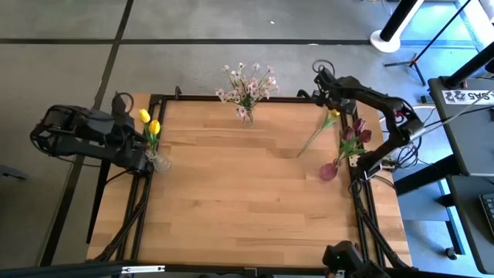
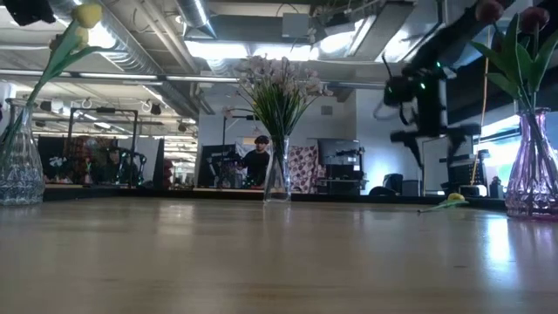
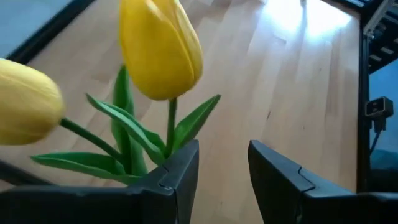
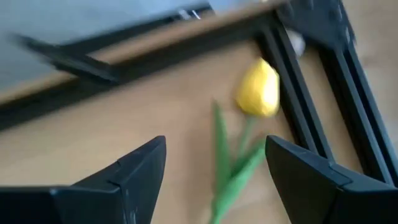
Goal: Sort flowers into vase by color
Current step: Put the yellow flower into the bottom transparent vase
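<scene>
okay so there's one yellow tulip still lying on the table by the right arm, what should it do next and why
Probably lower the right hand onto the loose yellow tulip and close on its stem. The hand is open and above it, the tulip lies flat on the table, and the other two yellow tulips already stand in the clear vase by the left arm.

Both arms are dark, almost black, built of chunky jointed segments with black cables looping along them. The right arm (image 1: 370, 96) carries thin wires near its elbow. The left claw (image 3: 224, 180) has matte black, angular fingers with bevelled edges; the right claw (image 4: 214, 180) matches, wedge-shaped.
</scene>
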Motion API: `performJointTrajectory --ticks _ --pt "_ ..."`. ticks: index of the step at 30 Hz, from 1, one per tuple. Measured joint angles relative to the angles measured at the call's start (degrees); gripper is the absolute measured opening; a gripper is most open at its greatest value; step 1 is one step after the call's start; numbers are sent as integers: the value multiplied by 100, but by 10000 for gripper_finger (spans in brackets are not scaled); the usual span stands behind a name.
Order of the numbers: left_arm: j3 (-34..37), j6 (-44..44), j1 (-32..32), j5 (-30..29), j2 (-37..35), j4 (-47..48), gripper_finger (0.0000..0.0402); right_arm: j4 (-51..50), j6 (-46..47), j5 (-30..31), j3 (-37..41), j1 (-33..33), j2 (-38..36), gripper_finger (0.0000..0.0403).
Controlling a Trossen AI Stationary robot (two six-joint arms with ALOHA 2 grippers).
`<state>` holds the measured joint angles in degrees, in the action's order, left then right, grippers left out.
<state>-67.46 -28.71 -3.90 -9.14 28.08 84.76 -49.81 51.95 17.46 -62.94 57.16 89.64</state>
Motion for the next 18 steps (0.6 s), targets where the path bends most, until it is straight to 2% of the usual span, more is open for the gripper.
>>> performJointTrajectory --ticks 10,15,18 --pt "277 296 2 133 -5 -432 134 383 799 -149 697 25 219 275" --pt "136 585 1 146 -171 -804 134 610 1625 214 1185 -252 379 268" --pt "116 722 0 152 -373 -1140 134 1063 1987 582 1284 -385 360 239"
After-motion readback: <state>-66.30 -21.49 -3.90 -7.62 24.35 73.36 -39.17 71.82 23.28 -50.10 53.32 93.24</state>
